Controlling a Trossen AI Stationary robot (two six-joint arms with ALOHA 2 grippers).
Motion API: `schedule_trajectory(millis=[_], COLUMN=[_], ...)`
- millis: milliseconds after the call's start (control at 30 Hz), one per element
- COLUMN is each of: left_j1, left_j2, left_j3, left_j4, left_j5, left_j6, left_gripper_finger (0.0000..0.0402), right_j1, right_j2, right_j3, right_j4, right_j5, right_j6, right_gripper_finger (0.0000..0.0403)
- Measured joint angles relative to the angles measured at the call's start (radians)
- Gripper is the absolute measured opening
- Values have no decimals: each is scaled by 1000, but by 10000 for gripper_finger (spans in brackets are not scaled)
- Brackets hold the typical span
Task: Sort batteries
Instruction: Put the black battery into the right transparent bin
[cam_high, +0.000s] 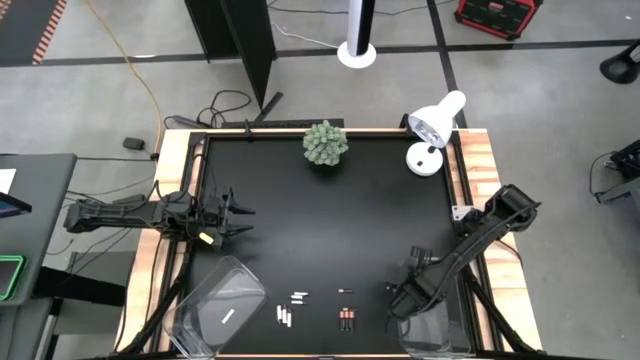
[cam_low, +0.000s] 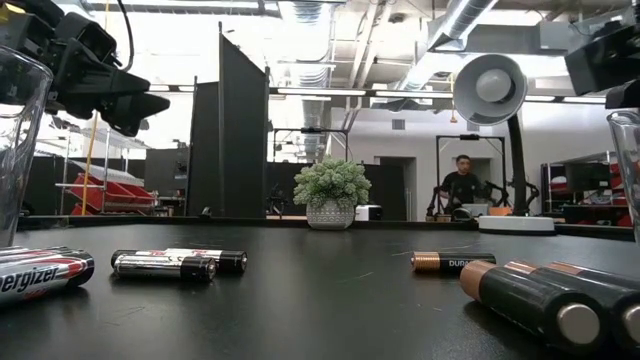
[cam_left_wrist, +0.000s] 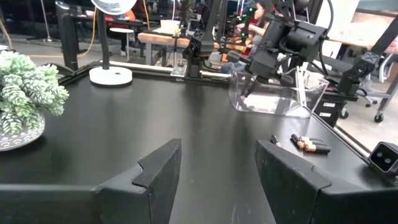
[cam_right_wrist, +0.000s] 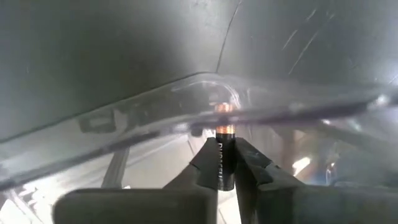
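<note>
My right gripper (cam_right_wrist: 224, 148) is shut on a dark battery (cam_right_wrist: 225, 134) with a copper end, right at the rim of a clear bin (cam_right_wrist: 155, 118). In the high view it sits at the table's near right (cam_high: 403, 297), beside that bin (cam_high: 432, 335). White batteries (cam_high: 298, 296) (cam_high: 286, 317) and dark ones (cam_high: 346, 319) (cam_high: 345, 290) lie flat on the black table near its near edge. My left gripper (cam_high: 240, 212) waits open at the table's left side, holding nothing; its fingers stand apart in its wrist view (cam_left_wrist: 217, 168). My right gripper pinches the dark battery's black body (cam_right_wrist: 225, 163) between its two fingers (cam_right_wrist: 208, 163). The battery lies along the fingers, its copper end (cam_right_wrist: 224, 113) sticking out past the tips toward the clear bin's wall. It is lifted clear of the table.
A second clear bin (cam_high: 215, 310) stands at the near left corner. A potted plant (cam_high: 326, 143) and a white lamp (cam_high: 432, 135) stand by the far edge. The middle of the black table (cam_high: 320, 230) is bare. A person (cam_low: 462, 185) sits in the room behind.
</note>
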Motion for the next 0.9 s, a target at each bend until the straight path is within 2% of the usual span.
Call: schedule_trajectory(millis=[267, 433, 900], left_j1=[0, 0, 0], left_j2=[0, 0, 0], left_j3=[0, 0, 0], left_j4=[-4, -8, -8], left_j5=[0, 0, -1], left_j6=[3, 3, 3], left_gripper_finger=[200, 200, 200], right_j1=[1, 1, 1], right_j2=[0, 0, 2], right_j3=[1, 8, 207], right_j4=[-35, -60, -319], right_j5=[0, 1, 37], right_j6=[3, 2, -16], right_gripper_finger=[136, 171, 175])
